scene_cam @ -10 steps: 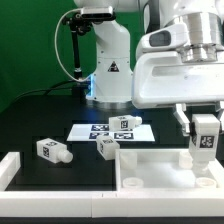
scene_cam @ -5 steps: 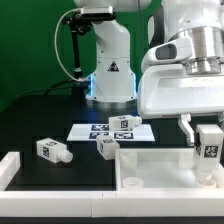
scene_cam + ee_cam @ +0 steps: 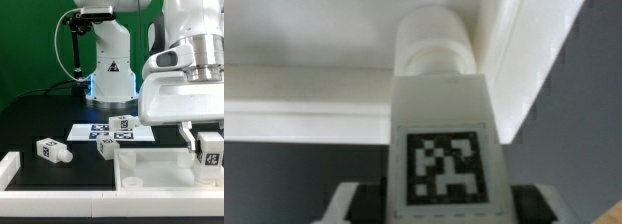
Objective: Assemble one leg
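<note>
At the exterior view's right edge, the hand [image 3: 210, 147] hangs under the big white wrist housing; its fingers are pinched on the leg [image 3: 213, 157], one on each flank; the tag faces the camera.

- Leg held roughly upright over the right part of the panel [image 3: 135, 168]; its lower end sits inside the raised rim's outline; whether it touches the panel floor, cannot tell.
- Wrist view: leg [image 3: 441, 110] runs straight away from the camera; tag close to the lens; the rounded far end lies against the white of the panel [image 3: 295, 100], close to where two rim walls meet in a corner; contact not resolvable, picture blurred.
- Wrist view: hand [image 3: 441, 203] shows only as pale finger stubs either side of the tag; no gap between them and the leg.

Elsewhere on the dark tabletop [image 3: 40, 125]:
- left peg [image 3: 52, 150] lying on its side, well apart from the panel;
- middle peg [image 3: 106, 146] just beside the panel's far-left corner; touching or not, cannot tell;
- far peg [image 3: 122, 124] at the marker board [image 3: 85, 131]; on it or just behind it, cannot tell;
- marker board flat, between the arm base [image 3: 110, 60] and the panel;
- a white rimmed piece [image 3: 10, 165] cut off at the exterior view's left edge.
</note>
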